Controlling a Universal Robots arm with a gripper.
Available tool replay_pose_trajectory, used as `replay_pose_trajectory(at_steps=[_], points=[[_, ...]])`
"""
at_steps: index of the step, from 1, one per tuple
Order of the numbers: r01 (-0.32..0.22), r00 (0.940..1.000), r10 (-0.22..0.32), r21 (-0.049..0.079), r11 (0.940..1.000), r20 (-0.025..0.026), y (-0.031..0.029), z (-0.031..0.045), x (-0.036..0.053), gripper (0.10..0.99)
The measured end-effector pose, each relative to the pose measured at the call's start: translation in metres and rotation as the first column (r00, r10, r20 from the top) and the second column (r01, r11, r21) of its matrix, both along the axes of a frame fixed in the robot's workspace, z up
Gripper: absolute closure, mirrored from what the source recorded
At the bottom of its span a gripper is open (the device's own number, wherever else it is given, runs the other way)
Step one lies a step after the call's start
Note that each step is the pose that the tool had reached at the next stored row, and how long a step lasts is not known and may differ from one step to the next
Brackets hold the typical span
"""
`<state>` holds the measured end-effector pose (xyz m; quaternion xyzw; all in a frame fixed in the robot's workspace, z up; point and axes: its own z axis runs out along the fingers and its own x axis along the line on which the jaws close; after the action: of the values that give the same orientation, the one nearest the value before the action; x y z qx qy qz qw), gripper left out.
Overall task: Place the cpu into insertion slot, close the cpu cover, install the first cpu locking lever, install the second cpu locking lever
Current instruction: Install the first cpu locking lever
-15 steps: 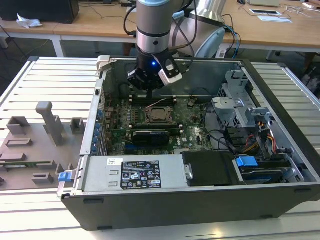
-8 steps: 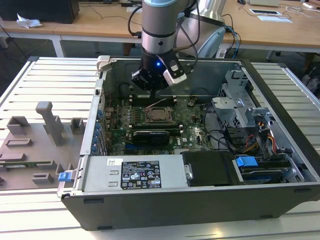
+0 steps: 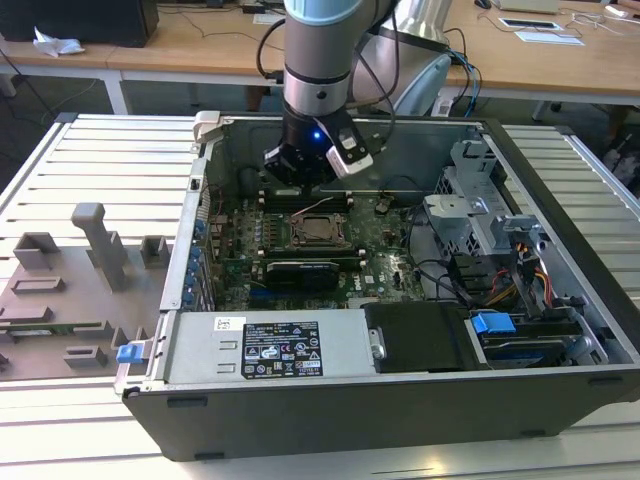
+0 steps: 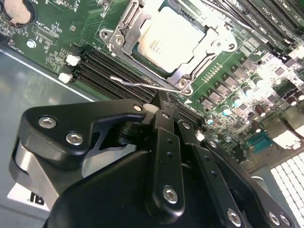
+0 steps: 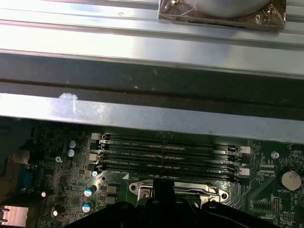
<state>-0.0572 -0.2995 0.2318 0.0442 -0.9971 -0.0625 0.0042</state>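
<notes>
Evidently the black-fingered gripper, fingers pressed together on nothing, hangs just beside the socket: the pale silver-grey square cpu already sits in the silvery-rimmed insertion slot, a thin wire locking lever raised alongside.

Second wrist view: the gripper body hides the near ends of the memory slots; fingertip separation cannot be judged. The cpu cover is cut off by the picture's edge. First wrist view: the insertion slot is mostly hidden behind the gripper. Exterior view: the cpu is small but visible in the slot.
</notes>
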Motion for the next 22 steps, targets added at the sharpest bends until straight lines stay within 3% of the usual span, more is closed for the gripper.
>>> replay_pose_trajectory(at_steps=[9, 10, 11, 22], points=[[0.000, 1.0000, 0.000, 0.000, 1.0000, -0.0001, 0.0012, -0.0061, 0.0016, 0.980], [0.000, 1.0000, 0.000, 0.000, 1.0000, -0.0002, 0.0078, -0.0104, 0.0037, 0.980], [0.000, 1.0000, 0.000, 0.000, 1.0000, -0.0008, 0.0091, -0.0128, 0.0060, 0.980], [0.000, 1.0000, 0.000, 0.000, 1.0000, -0.0055, 0.0094, -0.0231, 0.0293, 0.980]])
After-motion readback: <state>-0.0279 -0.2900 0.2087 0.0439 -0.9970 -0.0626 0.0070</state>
